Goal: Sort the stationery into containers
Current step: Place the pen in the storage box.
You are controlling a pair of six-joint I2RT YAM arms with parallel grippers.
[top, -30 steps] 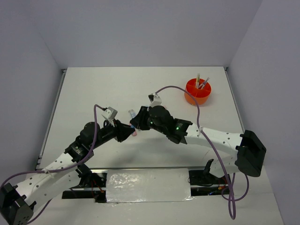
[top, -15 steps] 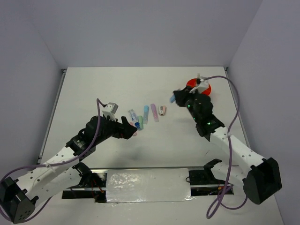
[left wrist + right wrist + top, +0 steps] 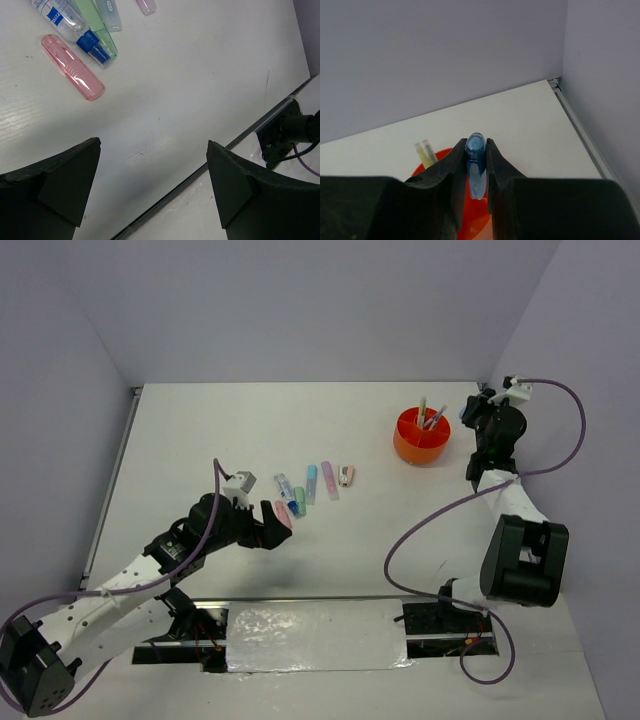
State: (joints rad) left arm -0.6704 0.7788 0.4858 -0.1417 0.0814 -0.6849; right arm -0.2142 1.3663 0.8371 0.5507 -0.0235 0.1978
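right arm is coming off the mid-table meet-up with the left arm a second ago and is now sitting out by the right wall (image 3: 565,330), right gripper (image 3: 476,148) pinching a blue marker (image 3: 475,175) tip-up between pressed-in fingers. orange pot (image 3: 421,447) is showing just under the fingers in the wrist view, but from the top the gripper is reading as beside it, toward the wall, not over it. so i'm judging the carry nearly finished and the drop not yet done. left gripper (image 3: 150,185) is going from near-closed to spread wide, holding nothing. pink marker (image 3: 72,67) is lying flat on the table (image 3: 200,440) just ahead of its fingers, apart from them, at the near end of the row. the rest of the row is still waiting: clear tube with blue cap (image 3: 65,20) touching the green marker (image 3: 97,27), then light blue marker (image 3: 311,483), purple marker (image 3: 328,480) and small pink piece (image 3: 346,475), all well apart from the pot. in the way: two pens (image 3: 428,415) are leaning in the pot, so the blue one is needing a free compartment, and i can't tell the dividers from here. the wall is crowding the wrist, and the purple cable (image 3: 387,560) is looping over the table in front of the pot.
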